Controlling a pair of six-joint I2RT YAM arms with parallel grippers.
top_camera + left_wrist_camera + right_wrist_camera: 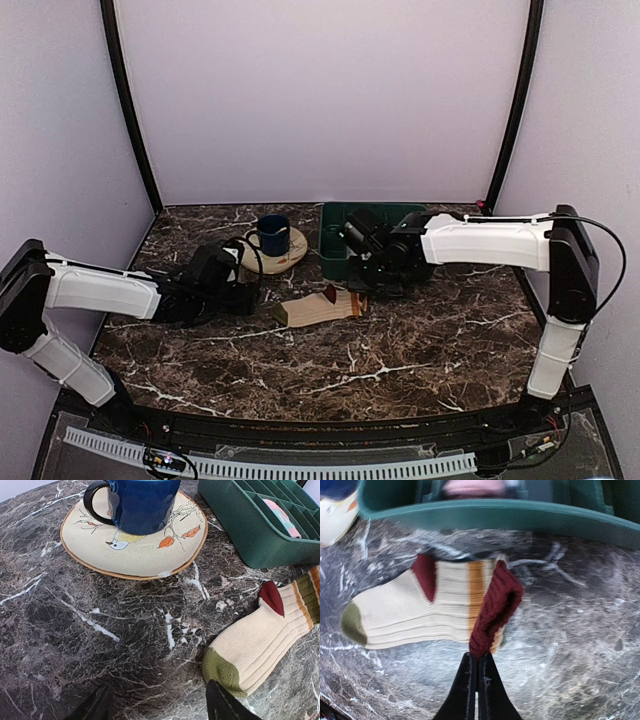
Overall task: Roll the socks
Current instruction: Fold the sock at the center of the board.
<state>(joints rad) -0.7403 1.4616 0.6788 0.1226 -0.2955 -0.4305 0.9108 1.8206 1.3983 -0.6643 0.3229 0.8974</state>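
Socks sit apart. The cream sock [315, 308] lies flat near the middle of the table [400, 350], with its green toe toward the left edge and its cuff toward the right. The pink sock [282, 517] rests inside the green tray [328, 240], which stands at the far edge, right of centre.

The right gripper [477, 656] has its fingers pressed together on the lower edge of the maroon cuff. The cuff is folded back over the striped leg and stands up off it.

The left gripper [160, 687] hangs with its fingers spread wide and nothing between them, just off the toe end of the cream sock.

A blue mug [145, 505] stands on a round coaster [140, 560] at the far edge, left of the tray.
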